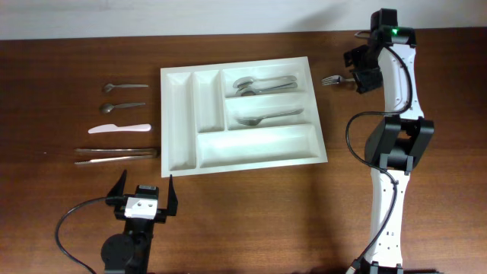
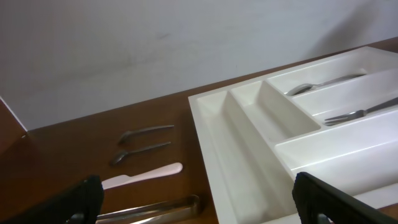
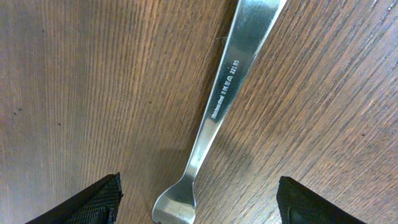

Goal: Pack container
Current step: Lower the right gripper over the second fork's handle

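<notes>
The container (image 1: 183,156), a large white cutlery tray, lies mid-table and also shows in the left wrist view as container (image 2: 249,155). Its top crosswise compartment holds spoons (image 1: 262,82), and a fork (image 2: 354,114) lies in the middle one. A steel fork (image 1: 331,78) lies on the bare wood right of the tray's far corner. My right gripper (image 1: 364,76) hovers over its handle. In the right wrist view the fork (image 3: 217,106) lies between the fingers of the right gripper (image 3: 199,208), which stand wide apart and touch nothing. My left gripper (image 1: 144,194) is open and holds nothing near the table's front.
Left of the tray lie two small spoons (image 1: 125,86), a white plastic knife (image 1: 119,129) and steel tongs (image 1: 116,154). The left wrist view shows the knife (image 2: 143,175) and tongs (image 2: 155,208) close ahead. The right arm's base (image 1: 399,144) stands right of the tray.
</notes>
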